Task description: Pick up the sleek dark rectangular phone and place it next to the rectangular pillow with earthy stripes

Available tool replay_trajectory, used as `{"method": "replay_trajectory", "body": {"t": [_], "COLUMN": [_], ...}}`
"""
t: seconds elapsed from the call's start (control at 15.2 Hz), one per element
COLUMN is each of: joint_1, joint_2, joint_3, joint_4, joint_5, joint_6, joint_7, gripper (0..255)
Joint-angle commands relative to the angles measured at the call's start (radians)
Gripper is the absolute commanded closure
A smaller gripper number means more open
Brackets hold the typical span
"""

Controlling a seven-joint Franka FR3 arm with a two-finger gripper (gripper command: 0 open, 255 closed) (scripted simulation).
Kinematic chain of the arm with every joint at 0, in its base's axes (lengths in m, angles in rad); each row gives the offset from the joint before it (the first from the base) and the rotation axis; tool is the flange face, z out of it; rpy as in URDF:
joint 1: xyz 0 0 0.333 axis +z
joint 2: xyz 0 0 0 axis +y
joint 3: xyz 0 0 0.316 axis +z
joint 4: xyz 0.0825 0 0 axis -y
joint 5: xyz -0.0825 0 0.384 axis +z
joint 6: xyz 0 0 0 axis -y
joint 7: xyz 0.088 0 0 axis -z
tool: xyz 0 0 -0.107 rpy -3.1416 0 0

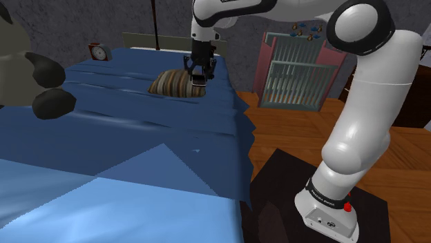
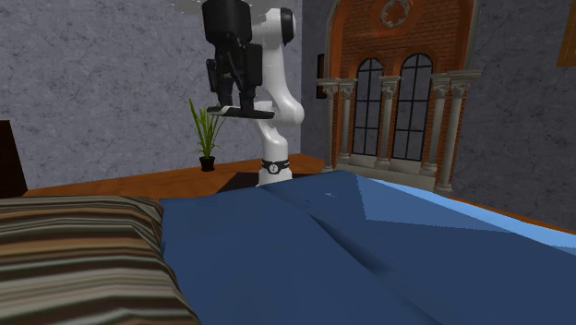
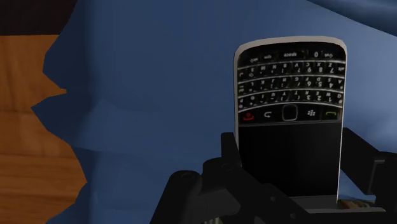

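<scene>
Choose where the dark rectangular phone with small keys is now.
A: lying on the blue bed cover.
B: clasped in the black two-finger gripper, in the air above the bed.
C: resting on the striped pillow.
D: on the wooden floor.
B: the black gripper clasps the dark rectangular phone and holds it in the air over the blue bed cover.

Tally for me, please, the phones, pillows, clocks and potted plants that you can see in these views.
phone: 1
striped pillow: 1
red clock: 1
potted plant: 1
Total: 4
</scene>
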State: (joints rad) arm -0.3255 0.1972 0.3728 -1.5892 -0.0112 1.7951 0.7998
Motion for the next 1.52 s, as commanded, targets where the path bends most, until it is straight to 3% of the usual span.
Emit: {"method": "replay_trajectory", "body": {"t": [0.0, 0.07, 1.45], "joint_1": [-0.005, -0.006, -0.011], "joint_2": [0.072, 0.104, 0.138], "joint_3": [-0.012, -0.017, -0.027], "joint_4": [0.096, 0.140, -0.096], "joint_5": [-0.023, -0.033, -0.046], "joint_6": [-0.028, -0.043, 0.226], "joint_7": [-0.018, -0.027, -0.028], "gripper": [255, 255, 255]}}
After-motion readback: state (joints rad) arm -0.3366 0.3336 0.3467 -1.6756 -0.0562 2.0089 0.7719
